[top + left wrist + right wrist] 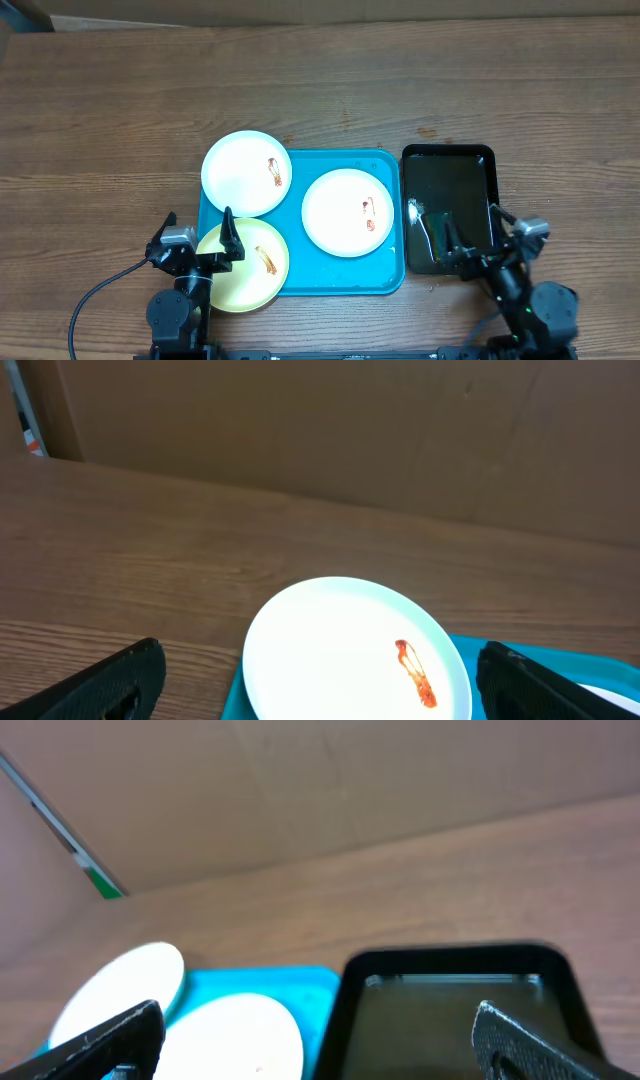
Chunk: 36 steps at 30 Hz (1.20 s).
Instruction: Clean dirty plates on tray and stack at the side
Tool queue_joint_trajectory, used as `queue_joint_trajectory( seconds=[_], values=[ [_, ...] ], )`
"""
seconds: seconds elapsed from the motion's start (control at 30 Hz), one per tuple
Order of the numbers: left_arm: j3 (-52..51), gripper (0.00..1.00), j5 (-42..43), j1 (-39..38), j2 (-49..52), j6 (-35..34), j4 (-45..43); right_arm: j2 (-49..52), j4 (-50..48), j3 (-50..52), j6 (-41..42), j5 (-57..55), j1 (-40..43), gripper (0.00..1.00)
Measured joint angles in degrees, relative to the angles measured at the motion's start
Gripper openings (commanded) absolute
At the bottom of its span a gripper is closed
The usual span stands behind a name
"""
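Plates on tray (385, 168): yellow plate (258, 275) beneath left gripper (199, 225), white plate (240, 175) just ahead, second white plate (345, 212) between grippers. Right gripper (472, 225) over black tray (455, 185). Both jaws wide, empty.

The large turquoise plastic tray (345, 275) with raised rim occupies the centre of the brown wooden table (320, 80). A round white plate (240, 170) overhangs its far-left corner. A pale yellow plate (250, 275) overhangs its near-left corner. A second white plate (340, 215) lies inside at right. Bare tray floor shows between them. A narrow black rectangular tray (448, 175) stands just beside the right rim, leaving only a slim gap. Open table surface lies beyond both trays up to a brown cardboard wall (350, 430), and at far left and far right.
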State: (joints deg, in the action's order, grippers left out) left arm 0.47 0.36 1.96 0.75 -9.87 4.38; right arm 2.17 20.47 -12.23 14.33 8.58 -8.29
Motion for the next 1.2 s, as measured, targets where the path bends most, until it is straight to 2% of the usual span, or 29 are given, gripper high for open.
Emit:
queue_joint_trajectory(
  seconds=[0.17,0.2,0.23,0.27,0.37,0.47,0.6,0.67,0.7,0.8,0.93,1.2],
  values=[
    [0.0,1.0,0.0,0.0,0.0,0.0,0.1,11.3,15.5,-20.6,0.2,-1.0,0.0,1.0],
    [0.0,1.0,0.0,0.0,0.0,0.0,0.1,17.9,21.0,-27.7,-0.5,-1.2,0.0,1.0],
    [0.0,1.0,0.0,0.0,0.0,0.0,0.0,19.9,21.7,-29.4,-0.7,-1.1,0.0,1.0],
    [0.0,1.0,0.0,0.0,0.0,0.0,0.2,25.1,27.9,-34.5,-1.7,-1.3,0.0,1.0],
    [0.0,1.0,0.0,0.0,0.0,0.0,0.0,37.8,38.3,-45.4,-3.9,-1.4,0.0,1.0],
    [0.0,1.0,0.0,0.0,0.0,0.0,0.1,51.9,45.1,-57.5,-5.2,-1.4,0.0,1.0],
    [0.0,1.0,0.0,0.0,0.0,0.0,0.1,64.7,52.8,-67.0,-5.9,1.7,0.0,0.99],
    [0.0,1.0,0.0,0.0,0.0,0.0,0.1,68.8,55.2,-68.8,-6.1,2.9,0.0,0.87],
    [0.0,1.0,0.0,0.0,0.0,0.0,0.1,71.2,56.7,-69.0,-6.5,3.3,0.0,0.84],
    [0.0,1.0,0.0,0.0,0.0,0.0,0.1,75.9,58.1,-68.2,-4.7,3.4,0.0,0.85],
    [0.0,1.0,0.0,0.0,0.0,0.0,0.0,81.3,54.3,-62.4,-1.5,3.0,0.0,0.86],
    [0.0,1.0,0.0,0.0,0.0,0.0,0.0,86.6,35.5,-44.4,1.4,0.0,-1.1,0.85]
  ],
)
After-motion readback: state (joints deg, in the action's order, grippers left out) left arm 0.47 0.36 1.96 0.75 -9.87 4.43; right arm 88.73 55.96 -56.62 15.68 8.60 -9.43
